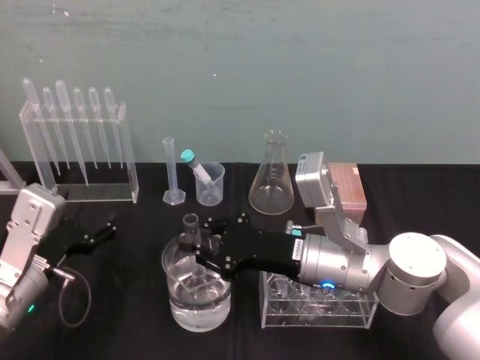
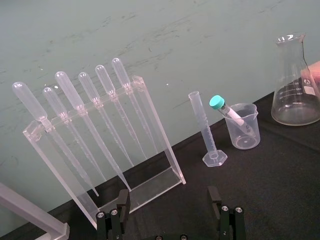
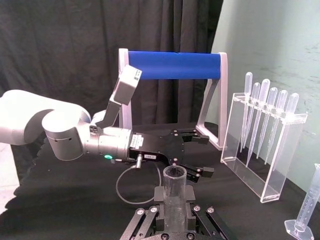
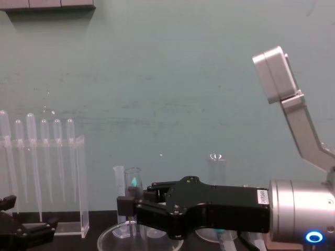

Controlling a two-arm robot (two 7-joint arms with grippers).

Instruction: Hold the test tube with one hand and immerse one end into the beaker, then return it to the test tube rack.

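- The right gripper [image 1: 192, 250] reaches across from the right, over the beaker [image 1: 175, 301]. Its fingers are closed on the test tube [image 1: 190, 223].
- The test tube stands upright with its long axis vertical. Its open mouth points up above the fingers and its lower end points down into the beaker.
- The gripper body hides the tube's middle. Through the curved glass and water I cannot tell how deep the lower end sits.
- In the chest view the beaker is cut off at the lower edge, showing just its rim [image 4: 110, 239].
- The test tube rack [image 1: 319, 321] sits on the black surface [image 1: 120, 319] beside the beaker, partly covered by the right arm.
- The left gripper [image 2: 168, 201] rests at the left of the surface, fingers spread wide and holding nothing.
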